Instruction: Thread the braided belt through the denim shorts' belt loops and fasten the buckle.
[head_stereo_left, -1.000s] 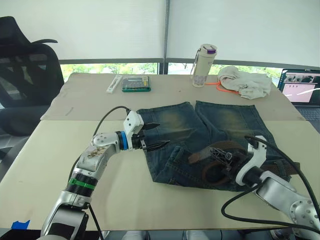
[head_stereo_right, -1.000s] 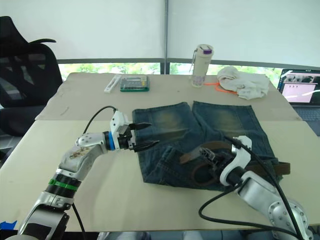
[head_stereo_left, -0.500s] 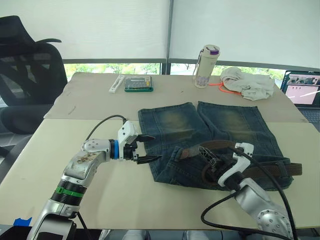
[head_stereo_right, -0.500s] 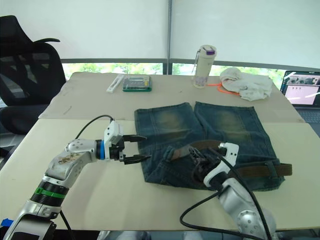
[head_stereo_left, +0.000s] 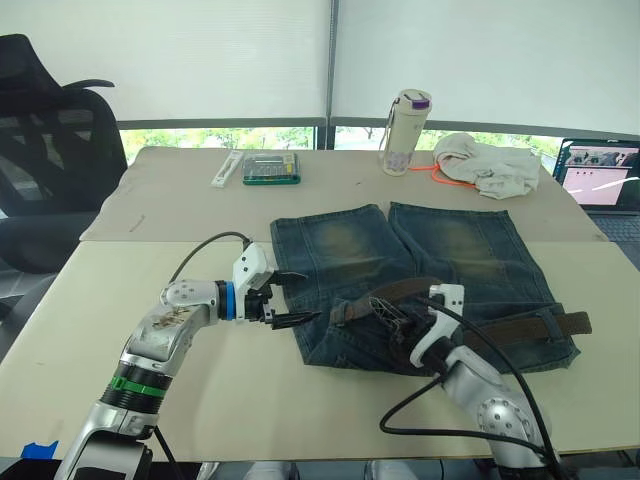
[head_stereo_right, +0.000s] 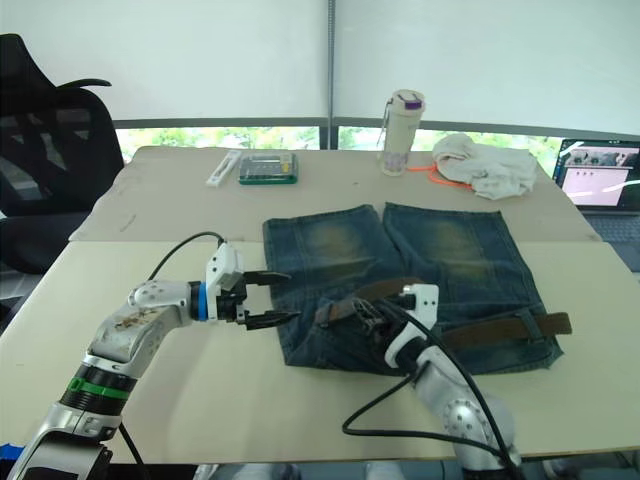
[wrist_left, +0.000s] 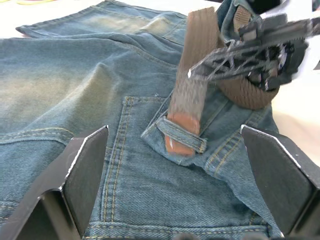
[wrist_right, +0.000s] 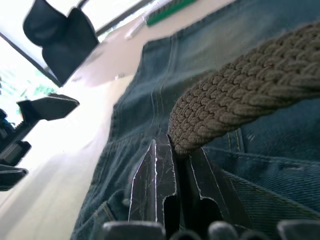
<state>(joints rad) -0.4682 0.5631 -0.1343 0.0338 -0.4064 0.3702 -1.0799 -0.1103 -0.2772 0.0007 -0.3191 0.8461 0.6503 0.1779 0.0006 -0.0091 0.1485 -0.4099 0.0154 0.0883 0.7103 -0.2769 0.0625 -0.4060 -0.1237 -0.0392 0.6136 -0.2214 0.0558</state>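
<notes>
Pulling the belt through a loop on the shorts.
Right gripper pinches the belt tight; left gripper waits wide open, holding nothing; pull slowly and straight.

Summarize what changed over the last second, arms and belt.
The right gripper, shut on the braided belt, moved left along the waistband, drawing the strap out flatter across the denim shorts. The left gripper, open, backed off to the shorts' left edge. Shorts, bottle and cloth bundle stayed put.
</notes>
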